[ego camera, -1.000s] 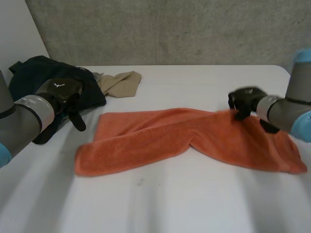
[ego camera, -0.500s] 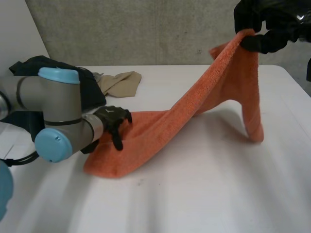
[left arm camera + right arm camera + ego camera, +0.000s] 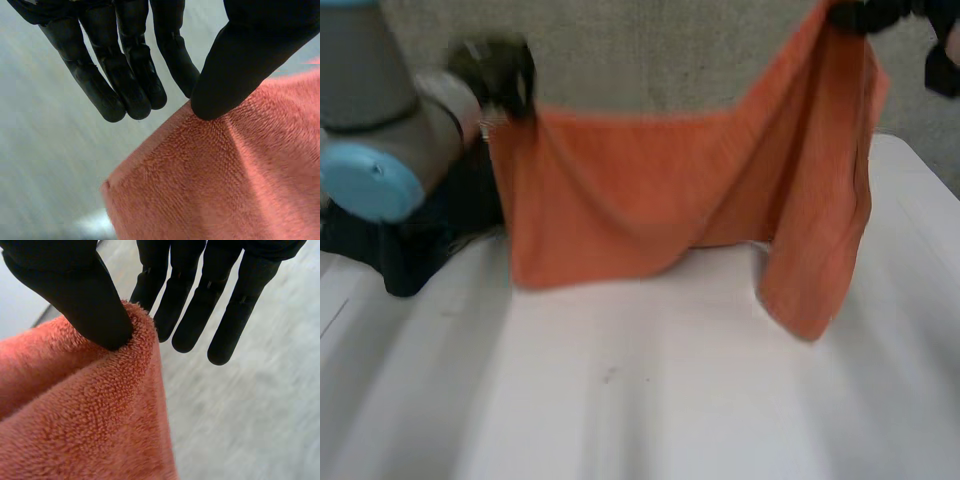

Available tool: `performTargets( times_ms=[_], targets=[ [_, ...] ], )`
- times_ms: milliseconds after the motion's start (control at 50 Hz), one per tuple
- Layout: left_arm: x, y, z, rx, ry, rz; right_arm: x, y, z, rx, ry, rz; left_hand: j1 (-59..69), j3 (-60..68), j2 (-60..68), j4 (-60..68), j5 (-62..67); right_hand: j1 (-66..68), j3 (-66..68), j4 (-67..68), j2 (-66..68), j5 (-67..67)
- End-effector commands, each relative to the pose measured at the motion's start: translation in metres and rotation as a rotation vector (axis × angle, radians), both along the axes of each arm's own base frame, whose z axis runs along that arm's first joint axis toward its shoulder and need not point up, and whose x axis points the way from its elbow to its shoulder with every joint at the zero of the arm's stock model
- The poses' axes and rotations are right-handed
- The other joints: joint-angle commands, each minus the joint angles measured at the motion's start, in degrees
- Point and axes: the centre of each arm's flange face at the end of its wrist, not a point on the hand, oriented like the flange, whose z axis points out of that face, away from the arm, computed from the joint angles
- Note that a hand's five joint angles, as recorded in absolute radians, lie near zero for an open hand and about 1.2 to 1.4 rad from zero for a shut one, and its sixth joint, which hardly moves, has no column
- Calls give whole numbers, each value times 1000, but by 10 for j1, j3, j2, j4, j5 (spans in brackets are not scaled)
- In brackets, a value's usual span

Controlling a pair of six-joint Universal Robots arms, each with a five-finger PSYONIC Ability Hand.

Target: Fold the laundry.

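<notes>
Nearest, across the lower frame of the head view: white table. Above it, hanging as a broad sheet through the middle of the frame: orange towel, stretched between both hands and drooping lowest at centre right. Cannot tell whether that low tip touches the table.

At upper left, raised on the bent left arm: left hand, pinching the towel's top edge just by a corner. Seen in its wrist view with thumb pressed onto the cloth against one finger, and the remaining fingers straight, close together and clear of the cloth.

In the upper right corner, higher than the left: right hand, clamped likewise on a bunched edge between thumb and a finger, with the other fingers straight and free.

Behind the left arm, at middle left: dark garment on the table. Farthest: grey wall.

Against half a second ago: left hand up from table level at lower left to the upper left, carrying its end of the towel. Towel now lifted and spread instead of trailing down onto the table. Right hand still high at upper right.
</notes>
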Motion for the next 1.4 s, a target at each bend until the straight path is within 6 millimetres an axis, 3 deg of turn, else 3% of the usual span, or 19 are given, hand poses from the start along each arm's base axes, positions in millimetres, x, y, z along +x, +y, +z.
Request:
performTargets(
  times_ms=[20, 80, 180, 320, 340, 400, 420, 480, 500, 580, 720, 820, 960, 1180, 1260, 1340, 1380, 1400],
  targets=[
    [9, 8, 89, -381, 185, 39, 9, -30, 28, -323, -174, -68, 129, 122, 116, 117, 140, 149, 118, 114, 126, 129],
    [17, 19, 95, -403, 184, 73, 11, -32, 17, -339, -169, -40, 129, 122, 116, 117, 140, 149, 118, 114, 126, 129],
    [27, 25, 64, -340, 117, 104, 4, -28, -5, -277, -128, -19, 129, 122, 116, 117, 140, 149, 118, 114, 126, 129],
    [38, 36, -17, -131, -25, 80, -14, -10, -72, 53, -14, -9, 129, 122, 116, 117, 140, 149, 118, 114, 126, 129],
    [41, 40, -38, -74, -52, 79, -16, -2, -89, 138, 16, 5, 129, 122, 116, 117, 140, 149, 118, 114, 126, 129],
    [46, 44, -68, 13, -96, 75, -18, 10, -118, 259, 67, 34, 129, 122, 116, 117, 140, 149, 118, 114, 126, 129],
    [48, 48, -86, 66, -128, 68, -19, 18, -138, 328, 103, 54, 129, 122, 116, 117, 140, 149, 118, 114, 126, 129],
    [49, 52, -113, 136, -181, 60, -20, 31, -166, 410, 162, 81, 129, 122, 116, 117, 140, 149, 118, 114, 126, 129],
    [49, 53, -128, 177, -224, 54, -20, 38, -186, 452, 205, 97, 129, 122, 116, 117, 140, 149, 118, 114, 126, 129],
    [52, 54, -161, 274, -328, 54, -22, 45, -221, 510, 298, 102, 129, 122, 116, 117, 140, 149, 118, 114, 126, 129],
    [57, 50, -187, 358, -411, 60, -25, 43, -235, 572, 336, 58, 129, 122, 116, 117, 140, 149, 118, 114, 126, 129],
    [55, 50, -195, 370, -420, 24, -24, 45, -235, 599, 327, 44, -217, -224, -229, -228, -206, 149, 118, 114, 126, 129],
    [56, 49, -198, 364, -417, 8, -21, 45, -235, 612, 298, 43, -362, -369, -375, -374, -351, 149, 118, 114, 126, 129],
    [56, 44, -210, 328, -476, -17, -23, 40, -232, 627, 269, 16, -443, -450, -455, -455, -432, 149, 118, 114, 126, 129],
    [52, 35, -217, 285, -509, -17, -23, 42, -230, 636, 261, 16, -361, -368, -373, -373, -350, 149, 118, 114, 126, 129],
    [55, 20, -207, 221, -557, 9, -22, 43, -229, 648, 270, 24, 127, 120, 115, 116, 138, 149, 118, 114, 126, 129],
    [55, 18, -200, 196, -556, 16, -22, 47, -231, 672, 285, 32, 129, 122, 116, 117, 140, 122, 91, 87, 99, 102],
    [56, 18, -191, 177, -547, 22, -22, 54, -234, 709, 320, 44, 129, 122, 116, 117, 140, 3, -28, -31, -19, -16]
  ],
)
